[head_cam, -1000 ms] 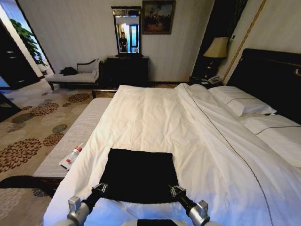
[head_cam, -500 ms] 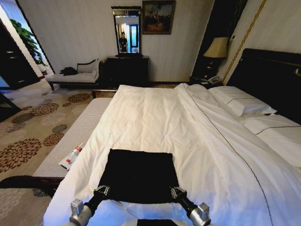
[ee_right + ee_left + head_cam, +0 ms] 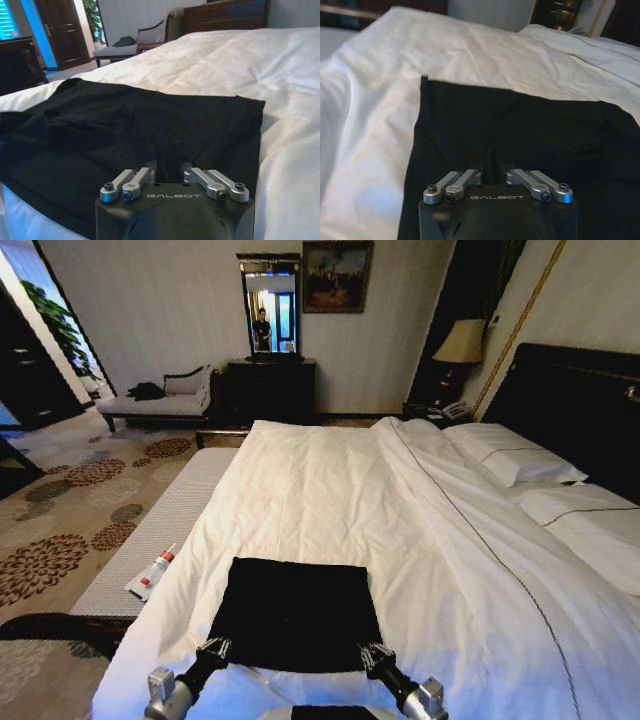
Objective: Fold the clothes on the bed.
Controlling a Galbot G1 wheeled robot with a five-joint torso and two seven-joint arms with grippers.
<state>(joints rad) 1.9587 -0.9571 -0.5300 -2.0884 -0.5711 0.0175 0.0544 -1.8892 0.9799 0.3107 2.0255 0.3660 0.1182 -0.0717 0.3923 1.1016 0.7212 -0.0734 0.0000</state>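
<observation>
The clothes (image 3: 295, 610), a black T-shirt folded into a rough square, lie flat on the white duvet of the bed (image 3: 330, 480) near its closest edge. My left gripper (image 3: 213, 648) sits at the shirt's near left corner and my right gripper (image 3: 372, 650) at its near right corner. In the left wrist view the left gripper (image 3: 492, 167) has its fingers slightly open on the black fabric (image 3: 520, 130). The right wrist view shows the right gripper (image 3: 169, 167) likewise slightly open at the shirt's hem (image 3: 125, 125). No lettering shows on the shirt.
A grey bench (image 3: 150, 540) runs along the bed's left side with a small white and red tube (image 3: 152, 572) on it. Pillows (image 3: 510, 455) and a dark headboard (image 3: 580, 400) are at the right. A chaise (image 3: 160, 400) and dresser (image 3: 270, 390) stand on the far side of the patterned carpet.
Both grippers have drawn back slightly toward me, and the shirt's far edge has slid a little nearer with them.
</observation>
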